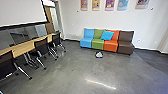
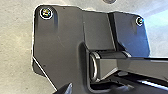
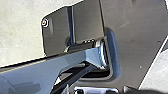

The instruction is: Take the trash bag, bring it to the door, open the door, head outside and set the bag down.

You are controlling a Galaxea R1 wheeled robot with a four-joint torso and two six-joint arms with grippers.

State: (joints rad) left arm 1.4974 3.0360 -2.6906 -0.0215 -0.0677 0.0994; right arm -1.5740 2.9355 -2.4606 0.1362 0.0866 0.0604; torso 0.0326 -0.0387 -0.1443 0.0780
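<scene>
Nearest the head camera stood a black chair [image 1: 6, 65], drawn up to the table [image 1: 23, 47], with others of its kind beyond; past them the floor [image 1: 67, 72] ran on to a sofa [image 1: 110, 45] in blue, green, orange and brown, a blue cushion [image 1: 107, 35] resting on it. On the floor just in front of the sofa, well apart from the chairs, sat a small pale thing with dark edges [image 1: 99, 54]; it was probably the trash bag, though the view was too poor to be sure.

By my judgement the step in hand was the approach; it called for a slow, square drive that gave the chair legs good room and halted short of the sofa. Bending before reaching would have served well; so would a grasp from above, on the gathered neck rather than the thin side, which might have torn or slid away.

As for containers, the dark edging could not be told from a small bin around the bag; what the bag held could not be seen either. Whether the left gripper and the right gripper were released or clenched, I could not tell.
</scene>
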